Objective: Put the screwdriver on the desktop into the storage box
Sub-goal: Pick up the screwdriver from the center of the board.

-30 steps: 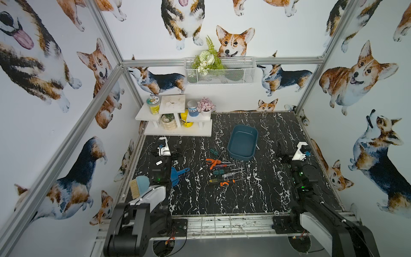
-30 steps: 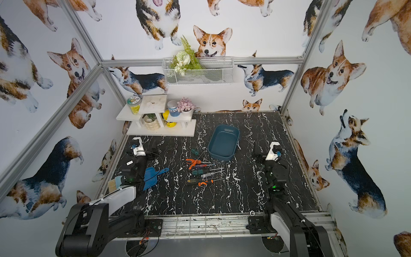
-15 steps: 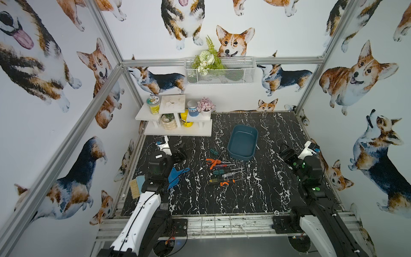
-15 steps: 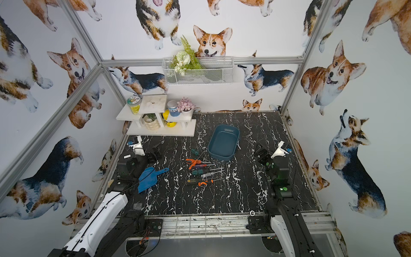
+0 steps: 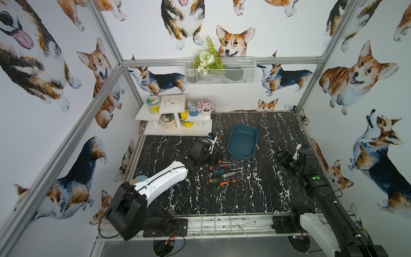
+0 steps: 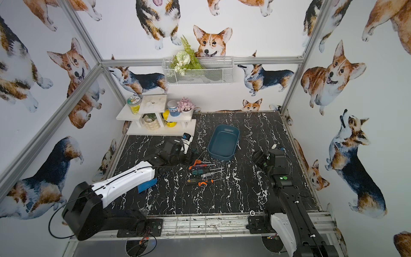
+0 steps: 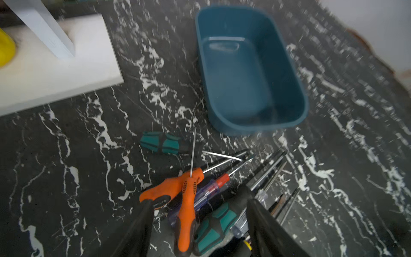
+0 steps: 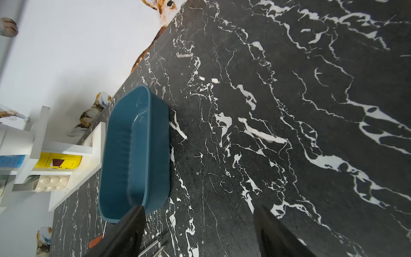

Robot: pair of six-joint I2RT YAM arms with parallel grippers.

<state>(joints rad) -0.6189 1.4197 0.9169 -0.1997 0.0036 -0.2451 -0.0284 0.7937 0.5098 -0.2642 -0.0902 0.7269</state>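
Black jaws of the left gripper [image 7: 198, 200] stand apart, unclenched, straddling orange handles in the heap of screwdrivers [image 5: 224, 172], which lies on the desktop [image 5: 200, 195] close by the storage box's [image 5: 242, 142] near wall. Right of the box, the right gripper [image 8: 199, 208] hangs with jaws spread, gripping nothing.

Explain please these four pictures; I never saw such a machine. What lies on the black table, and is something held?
This is a robot with two arms at the near edge of a black marbled desktop. Two pictures look down on the whole scene; the two others come from a camera on each wrist. The left arm reaches over a pile of screwdrivers; its jaws stand open, an orange-handled screwdriver between them, gripping nothing. The right arm holds its open jaws over bare desktop. Behind the pile stands an empty teal storage box; a white shelf with jars fills the far corner.
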